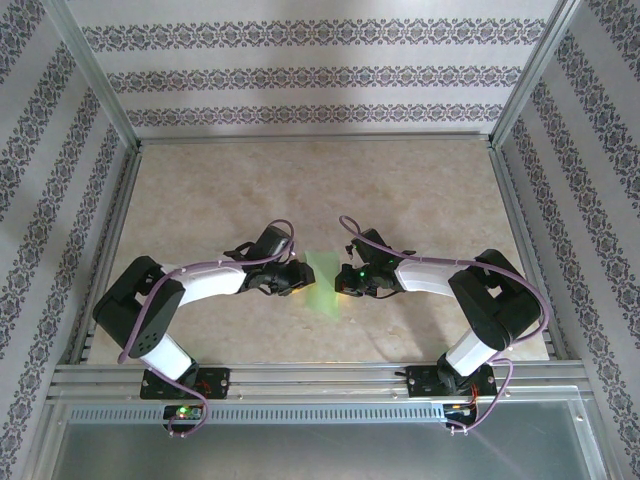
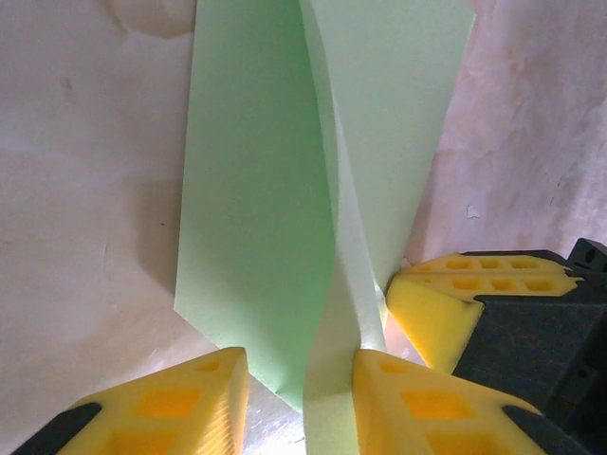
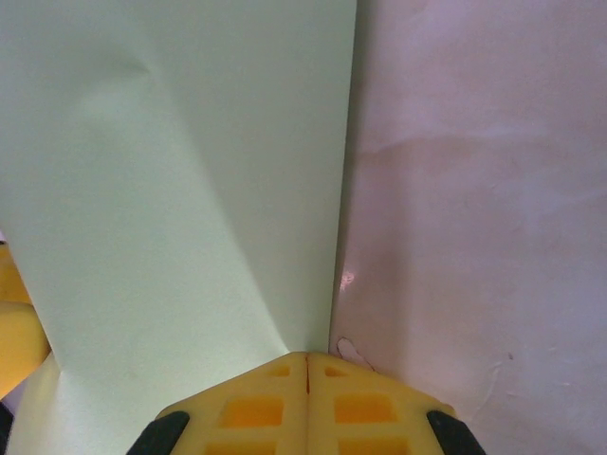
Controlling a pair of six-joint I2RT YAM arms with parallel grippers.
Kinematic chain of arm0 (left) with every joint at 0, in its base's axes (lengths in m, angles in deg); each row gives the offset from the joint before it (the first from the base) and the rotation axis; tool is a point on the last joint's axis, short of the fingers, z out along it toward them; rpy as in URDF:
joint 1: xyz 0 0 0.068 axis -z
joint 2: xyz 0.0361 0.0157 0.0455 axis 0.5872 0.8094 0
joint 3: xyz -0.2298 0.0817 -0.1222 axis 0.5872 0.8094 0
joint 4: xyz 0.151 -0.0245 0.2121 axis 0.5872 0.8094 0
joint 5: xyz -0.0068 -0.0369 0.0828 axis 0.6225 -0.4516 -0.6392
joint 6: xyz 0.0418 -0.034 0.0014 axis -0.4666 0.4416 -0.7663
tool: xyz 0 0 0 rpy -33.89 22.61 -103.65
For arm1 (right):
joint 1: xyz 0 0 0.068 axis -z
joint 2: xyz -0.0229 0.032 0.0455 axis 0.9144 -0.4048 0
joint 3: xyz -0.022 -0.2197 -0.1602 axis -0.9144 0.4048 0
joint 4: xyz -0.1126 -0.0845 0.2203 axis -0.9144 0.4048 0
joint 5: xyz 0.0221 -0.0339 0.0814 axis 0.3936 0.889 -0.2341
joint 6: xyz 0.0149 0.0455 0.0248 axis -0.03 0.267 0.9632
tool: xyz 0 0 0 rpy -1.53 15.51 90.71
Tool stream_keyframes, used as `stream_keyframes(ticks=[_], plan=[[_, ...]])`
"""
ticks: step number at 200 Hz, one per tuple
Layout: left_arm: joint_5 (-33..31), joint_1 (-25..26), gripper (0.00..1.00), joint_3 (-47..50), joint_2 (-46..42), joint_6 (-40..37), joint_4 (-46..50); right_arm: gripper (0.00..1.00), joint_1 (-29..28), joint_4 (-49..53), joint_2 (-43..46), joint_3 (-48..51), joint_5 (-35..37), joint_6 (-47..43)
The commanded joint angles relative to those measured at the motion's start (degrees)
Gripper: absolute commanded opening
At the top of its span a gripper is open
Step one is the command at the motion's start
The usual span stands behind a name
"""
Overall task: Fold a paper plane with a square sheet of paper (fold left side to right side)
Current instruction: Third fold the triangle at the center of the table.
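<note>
The square sheet of paper (image 1: pixel 322 275) is light green and lies partly folded on the table between both grippers. In the left wrist view the paper (image 2: pixel 251 190) has a pale flap standing up along its middle. That flap runs down between the fingers of my left gripper (image 2: pixel 299 379) and touches the right-hand one. My left gripper (image 1: pixel 300 283) is open. My right gripper (image 1: pixel 343 283) is shut on the paper's near edge, which runs into the closed tips (image 3: pixel 308 358). The paper (image 3: pixel 180 190) rises to the left of them. A right finger (image 2: pixel 441 308) touches the paper.
The beige marbled table (image 1: pixel 420 190) spreads out behind and beside the arms, framed by aluminium rails (image 1: pixel 300 375) and patterned walls. A small chipped mark (image 3: pixel 346 351) sits on the table beside my right fingertips.
</note>
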Motion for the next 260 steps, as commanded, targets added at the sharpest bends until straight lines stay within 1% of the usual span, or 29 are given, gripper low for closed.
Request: stream_keyframes(ticks=[1, 25, 51, 67, 99, 126, 146, 160, 174, 196, 207, 231, 260], plan=[[-1.9, 0.5, 0.39, 0.8, -2.2, 1.0, -1.3, 0.0, 0.1, 1.8, -1.1, -0.2, 2.1, -1.5], [-2.4, 0.5, 0.41, 1.3, -2.9, 1.2, -1.1, 0.0, 0.1, 1.7, -1.4, -0.2, 2.1, -1.5], [-1.3, 0.5, 0.4, 1.5, -1.9, 1.4, -2.3, 0.0, 0.1, 1.7, -1.5, -0.2, 2.1, -1.5], [-0.6, 0.5, 0.38, 1.1, -0.6, 1.4, -2.6, 0.0, 0.1, 1.8, -1.5, -0.3, 2.0, -1.5], [-0.2, 0.5, 0.22, 0.7, 0.4, 1.3, -2.3, 0.0, 0.1, 1.8, -0.7, -0.5, 2.2, -2.1], [-0.2, 0.5, 0.08, 0.8, -0.1, 1.3, -1.6, 0.0, 0.7, 2.4, 1.1, -1.2, 2.3, -4.3], [-0.1, 0.6, 0.01, 0.8, -0.5, 2.2, -1.3, 0.15, 1.3, 3.7, 4.2, -1.7, 3.6, -7.1], [-0.3, 0.6, 0.0, 0.9, -0.8, 3.3, -1.4, 0.31, 1.3, 5.5, 7.4, -1.8, 5.6, -9.9], [-1.0, 0.6, 0.0, 1.1, -1.3, 4.9, -1.5, 0.46, 0.7, 7.5, 11.3, -1.6, 7.9, -13.3], [-2.5, 0.9, 0.0, 2.1, -2.2, 7.8, -2.9, 0.62, -2.3, 10.0, 17.3, -0.6, 12.2, -19.1], [-2.9, 0.9, 0.0, 2.8, -2.5, 9.4, -4.3, 0.68, -5.1, 11.1, 19.7, 0.1, 15.0, -21.8], [-2.8, 1.0, 0.0, 3.6, -2.3, 11.7, -6.4, 0.78, -15.3, 11.6, 23.9, 2.2, 25.0, -26.8], [-2.4, 1.1, 0.0, 3.5, -1.7, 12.6, -6.9, 0.81, -26.0, 9.2, 25.0, 4.9, 34.2, -30.4]])
